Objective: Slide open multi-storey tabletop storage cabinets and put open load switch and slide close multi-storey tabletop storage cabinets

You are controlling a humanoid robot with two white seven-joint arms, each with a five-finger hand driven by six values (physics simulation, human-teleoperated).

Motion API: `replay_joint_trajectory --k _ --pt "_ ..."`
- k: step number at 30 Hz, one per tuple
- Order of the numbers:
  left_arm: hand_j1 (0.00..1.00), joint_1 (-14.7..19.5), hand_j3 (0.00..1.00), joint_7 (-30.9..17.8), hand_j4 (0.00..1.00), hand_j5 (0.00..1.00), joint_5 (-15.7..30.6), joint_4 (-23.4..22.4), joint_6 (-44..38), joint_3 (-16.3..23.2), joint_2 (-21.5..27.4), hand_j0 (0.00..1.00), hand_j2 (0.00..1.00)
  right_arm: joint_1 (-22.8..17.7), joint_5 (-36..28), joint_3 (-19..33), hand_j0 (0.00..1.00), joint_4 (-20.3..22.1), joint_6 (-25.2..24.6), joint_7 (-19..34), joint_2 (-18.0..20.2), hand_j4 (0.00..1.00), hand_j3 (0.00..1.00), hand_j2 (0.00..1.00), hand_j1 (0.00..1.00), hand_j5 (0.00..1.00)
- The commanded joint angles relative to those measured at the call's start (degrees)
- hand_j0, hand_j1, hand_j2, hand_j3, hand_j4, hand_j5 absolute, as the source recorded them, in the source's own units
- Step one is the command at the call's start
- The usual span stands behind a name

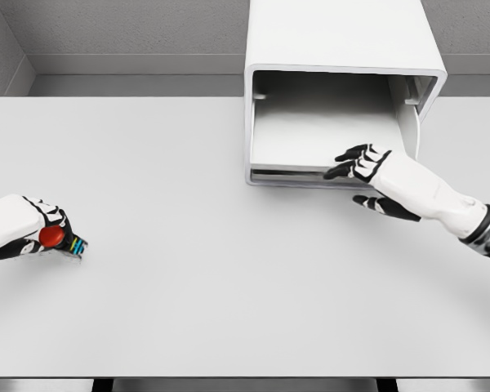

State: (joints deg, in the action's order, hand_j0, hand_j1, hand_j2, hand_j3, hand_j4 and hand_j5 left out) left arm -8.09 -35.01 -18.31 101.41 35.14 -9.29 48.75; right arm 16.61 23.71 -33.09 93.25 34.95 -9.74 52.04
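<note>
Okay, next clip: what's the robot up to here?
The right robot hand rests its fingers on the front edge of the drawer in the white cabinet at the back of the table; the drawer looks empty. The left robot hand, at the table's left edge, grips the load switch with its red knob. The switch has not gone into the drawer yet.

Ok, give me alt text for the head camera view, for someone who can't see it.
A right robot hand rests its fingers on the front edge of an open white box-shaped tabletop cabinet on a pale grey table. At the left edge, the left robot hand grips a small switch with a red round knob.
</note>
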Motion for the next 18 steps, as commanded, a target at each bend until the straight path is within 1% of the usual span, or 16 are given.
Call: replay_joint_trajectory --k 1,3,4,9,13,16,17,18 --pt "0.39 0.0 0.39 0.01 0.39 0.39 0.38 0.02 -0.14 -0.12 -1.37 0.39 0.39 -0.18 -0.42 0.83 0.75 1.23 0.05 -0.02 0.87 0.75 0.75 0.75 0.75 0.75" --pt "0.39 0.17 0.39 0.01 0.39 0.39 0.38 0.1 -0.14 -0.12 -1.46 0.39 0.39 -1.06 -0.42 1.63 0.75 1.58 0.05 -0.02 1.13 0.75 0.75 0.75 0.75 0.75" --pt "0.39 0.26 0.39 0.01 0.39 0.39 0.38 0.1 -0.14 -0.12 -1.46 0.39 0.39 -1.15 -0.42 1.71 0.75 2.11 0.05 -0.02 1.13 0.75 0.75 0.75 0.75 0.75" --pt "0.39 0.53 0.39 0.01 0.39 0.39 0.64 0.37 -0.14 -0.12 -1.64 0.39 0.39 -1.23 -0.42 1.63 0.75 2.2 0.05 -0.02 1.3 0.75 0.75 0.75 0.75 0.75" --pt "0.39 0.44 0.39 0.01 0.39 0.39 0.91 0.37 -0.14 -0.12 -1.64 0.39 0.39 -1.94 -0.42 1.71 0.75 3.34 0.05 -0.1 2.27 0.75 0.75 0.75 0.75 0.75" --pt "0.39 1.14 0.39 0.01 0.39 0.39 1.0 0.46 -0.14 -0.12 -3.84 0.39 0.39 -1.94 -0.59 1.89 0.74 3.52 0.05 -0.02 2.53 0.74 0.74 0.74 0.74 0.74" --pt "0.39 1.32 0.39 0.01 0.39 0.39 1.0 0.54 -0.14 -0.12 -3.92 0.39 0.39 -2.37 -0.59 3.38 0.73 4.4 0.05 0.07 2.89 0.73 0.73 0.73 0.73 0.73" --pt "0.39 1.58 0.39 0.01 0.39 0.39 1.17 0.72 -0.14 -0.12 -3.92 0.39 0.39 -4.22 -0.59 5.23 0.73 4.57 0.05 0.16 2.89 0.73 0.73 0.73 0.73 0.73"
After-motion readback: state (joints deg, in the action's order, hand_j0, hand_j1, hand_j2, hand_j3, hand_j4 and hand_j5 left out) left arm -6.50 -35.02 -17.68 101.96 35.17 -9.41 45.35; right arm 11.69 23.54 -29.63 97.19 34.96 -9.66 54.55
